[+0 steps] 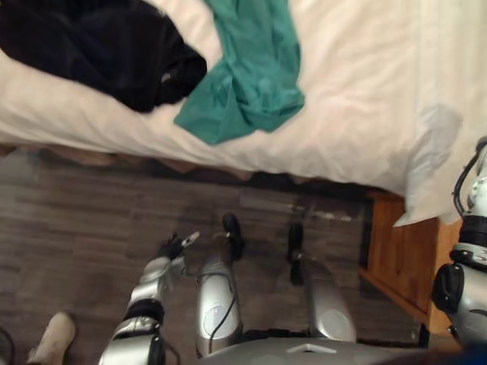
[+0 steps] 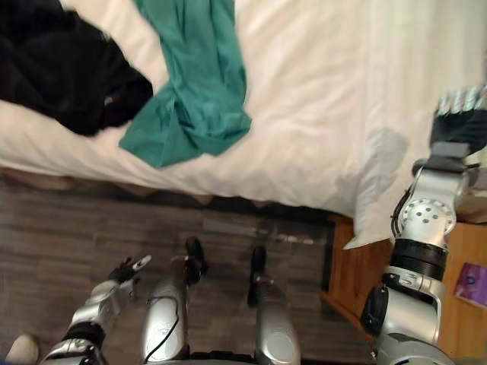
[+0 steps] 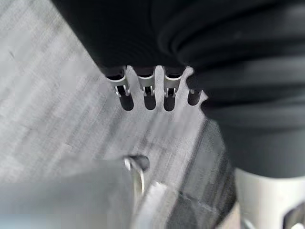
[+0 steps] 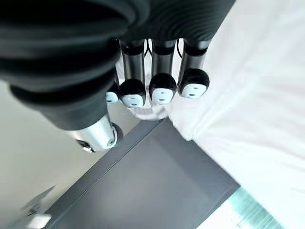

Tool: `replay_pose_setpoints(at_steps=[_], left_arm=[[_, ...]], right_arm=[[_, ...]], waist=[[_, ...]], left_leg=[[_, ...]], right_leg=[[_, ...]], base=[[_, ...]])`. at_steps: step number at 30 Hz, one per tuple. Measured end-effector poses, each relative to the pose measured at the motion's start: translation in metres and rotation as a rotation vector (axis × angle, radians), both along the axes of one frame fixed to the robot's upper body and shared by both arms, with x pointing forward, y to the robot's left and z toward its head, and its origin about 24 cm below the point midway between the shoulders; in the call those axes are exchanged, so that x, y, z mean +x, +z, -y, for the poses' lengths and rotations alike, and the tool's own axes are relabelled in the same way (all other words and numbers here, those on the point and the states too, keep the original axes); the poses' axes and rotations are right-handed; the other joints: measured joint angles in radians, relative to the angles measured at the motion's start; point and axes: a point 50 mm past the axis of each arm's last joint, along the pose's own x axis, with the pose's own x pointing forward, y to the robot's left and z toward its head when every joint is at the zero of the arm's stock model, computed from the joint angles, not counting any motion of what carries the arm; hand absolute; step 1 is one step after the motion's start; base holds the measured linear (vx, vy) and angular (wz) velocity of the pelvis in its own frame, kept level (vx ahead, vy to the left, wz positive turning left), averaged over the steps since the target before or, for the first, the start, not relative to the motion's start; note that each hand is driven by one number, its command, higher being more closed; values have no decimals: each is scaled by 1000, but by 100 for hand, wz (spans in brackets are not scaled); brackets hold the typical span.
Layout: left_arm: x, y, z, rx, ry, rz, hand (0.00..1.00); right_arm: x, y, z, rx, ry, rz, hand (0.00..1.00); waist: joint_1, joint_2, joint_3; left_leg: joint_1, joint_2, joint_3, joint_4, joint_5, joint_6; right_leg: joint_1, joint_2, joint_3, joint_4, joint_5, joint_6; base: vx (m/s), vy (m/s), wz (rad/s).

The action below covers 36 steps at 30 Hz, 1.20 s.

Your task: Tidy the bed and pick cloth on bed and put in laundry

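Bed edge runs across in front of us. The open plank floor point(image 1: 84, 220) lies between it and us, dark and wood-grained. A person's pale shoe point(image 1: 53, 338) sits at the lower left.

The bed point(image 1: 365, 106) has a wrinkled white sheet. A crumpled black cloth point(image 1: 84, 46) lies near the edge, and a rumpled teal cloth point(image 1: 251, 76) touches its right side.

On the right, a white bedding corner point(image 1: 426, 167) droops over a wooden nightstand point(image 2: 350, 281), which carries a small purple item point(image 2: 473, 283).

The left hand point(image 1: 173, 247) is low over the floor, fingers loose, empty. The right hand point(image 2: 456, 125) is raised by the bed's right edge, fingers straight, holding nothing.
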Motion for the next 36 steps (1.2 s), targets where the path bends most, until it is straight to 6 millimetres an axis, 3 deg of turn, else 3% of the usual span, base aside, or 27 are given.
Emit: replay_pose_setpoints(at_steps=[2, 5, 9, 19, 22, 23, 25, 26, 27, 30, 35, 36], left_arm=[[16, 10, 20, -11, 11, 61, 0], [29, 23, 21, -12, 15, 125, 0], [44, 41, 23, -11, 43, 198, 0], [58, 59, 17, -22, 124, 266, 0], [56, 58, 14, -39, 151, 268, 0], [56, 56, 12, -58, 173, 267, 0], [55, 53, 11, -65, 178, 257, 0], [55, 53, 11, -66, 176, 257, 0], [54, 51, 11, -71, 170, 250, 0], [47, 42, 11, -97, 181, 213, 0], [33, 22, 34, -207, 136, 158, 0], [25, 14, 38, -229, 133, 129, 0]], right_arm=[[-16, 19, -3, 25, -17, 133, 100], [-18, 29, -8, 129, -2, 236, 100], [-12, 14, -15, 301, 21, 273, 100], [-16, -30, -9, 545, -1, 346, 100], [-13, -55, -4, 589, -25, 285, 100], [-8, -93, 3, 667, -55, 168, 100], [-9, -147, 5, 788, -76, 11, 100], [-11, -159, 4, 810, -80, -17, 100], [-17, -183, 2, 834, -82, -84, 100], [-33, -208, 3, 798, -98, -152, 100], [-71, -242, 18, 709, -180, -266, 100], [-81, -251, 20, 681, -197, -308, 0]], waist=[[-3, -4, 17], [-3, -2, 27], [-2, 0, 28], [-27, 6, 28], [-34, 6, 28], [-36, 6, 27], [-40, 6, 27], [-40, 6, 27], [-45, 6, 27], [-53, 6, 26], [-61, 1, 6], [-61, -2, -21]], left_leg=[[-96, -10, -19, 80, -19, 5], [-191, -11, -21, 166, -30, 9], [-292, 10, -22, 234, -48, 10], [-399, 34, -9, 274, -30, 15], [-394, 40, -1, 271, -30, 15], [-387, 46, 7, 263, -30, 15], [-368, 49, 15, 256, -30, 15], [-360, 50, 18, 254, -30, 15], [-336, 52, 21, 246, -30, 15], [-258, 63, 36, 200, -22, 8], [-68, 62, 104, 88, -18, -5], [-41, 62, 122, 67, -18, -7]], right_leg=[[-126, -31, -8, 169, -76, -1], [-250, -63, -3, 327, -147, -11], [-385, -70, 14, 464, -193, -33], [-526, -60, 43, 539, -190, -47], [-526, -55, 47, 532, -185, -50], [-524, -47, 51, 520, -178, -50], [-510, -41, 56, 509, -174, -50], [-505, -40, 58, 507, -174, -50], [-482, -36, 59, 497, -173, -52], [-402, -19, 59, 435, -151, -56], [-233, -9, 70, 310, -113, -48], [-214, -8, 75, 284, -105, -46]], base=[[-105, 1, 36], [-127, -63, 27], [-152, -90, 2], [-60, -78, -4], [-4, -73, -10], [-5, -101, -18], [10, -98, -16], [20, -97, -14], [17, -83, -12], [3, -68, -19], [22, -15, -21], [85, 39, -27]])
